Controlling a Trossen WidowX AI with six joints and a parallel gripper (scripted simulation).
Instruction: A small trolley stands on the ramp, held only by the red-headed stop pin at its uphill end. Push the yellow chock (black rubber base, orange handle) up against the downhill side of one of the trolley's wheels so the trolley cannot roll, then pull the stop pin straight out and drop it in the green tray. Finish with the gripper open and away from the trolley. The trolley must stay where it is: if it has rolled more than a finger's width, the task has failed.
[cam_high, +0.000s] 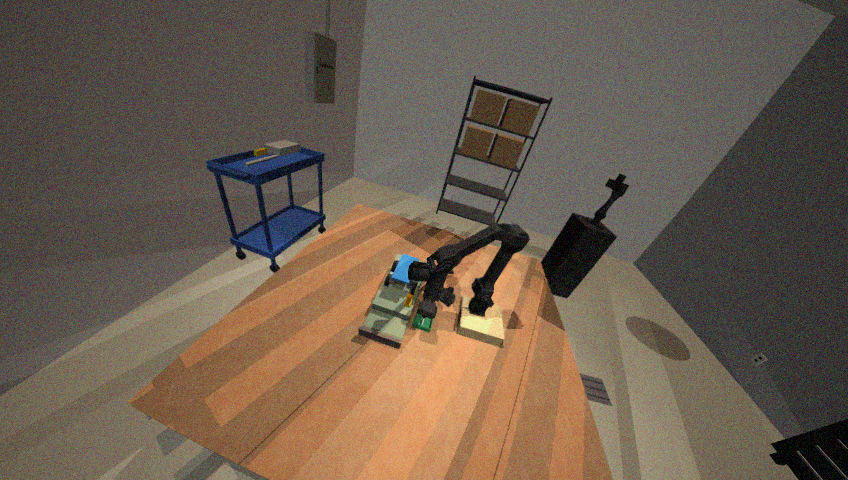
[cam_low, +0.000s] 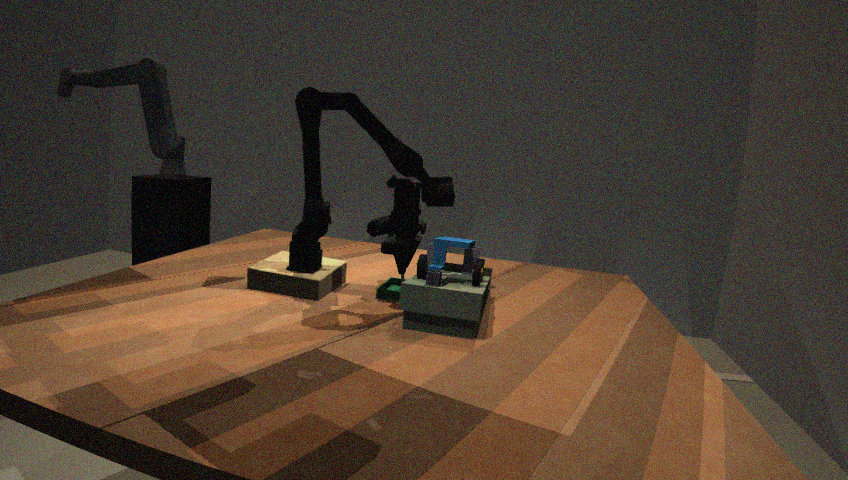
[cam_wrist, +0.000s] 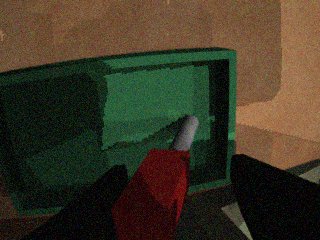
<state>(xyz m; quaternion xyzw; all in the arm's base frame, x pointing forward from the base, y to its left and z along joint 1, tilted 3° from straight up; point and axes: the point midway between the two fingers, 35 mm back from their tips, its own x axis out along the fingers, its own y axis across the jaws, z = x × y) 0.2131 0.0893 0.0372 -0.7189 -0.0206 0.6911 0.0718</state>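
The red-headed stop pin (cam_wrist: 160, 185) stands tilted between the parted fingers of my gripper (cam_wrist: 180, 171) (cam_low: 403, 268), with its grey shaft pointing into the green tray (cam_wrist: 232, 100) (cam_low: 389, 289). My gripper is open, low over the tray beside the ramp (cam_high: 386, 324) (cam_low: 443, 297). Whether the pin touches the tray floor is unclear. The blue trolley (cam_high: 406, 268) (cam_low: 455, 242) stands on the ramp's upper part, partly behind the arm in the top view. The yellow chock (cam_high: 409, 299) is on the downhill side, close to a near wheel; contact cannot be made out.
The arm's pale base block (cam_high: 482, 328) (cam_low: 282, 279) stands on the table beyond the tray from the ramp. The trolley and ramp edge are close beside the gripper. A blue cart (cam_high: 267, 166), a shelf rack (cam_high: 476, 187) and a black pedestal (cam_high: 577, 255) stand away from the table.
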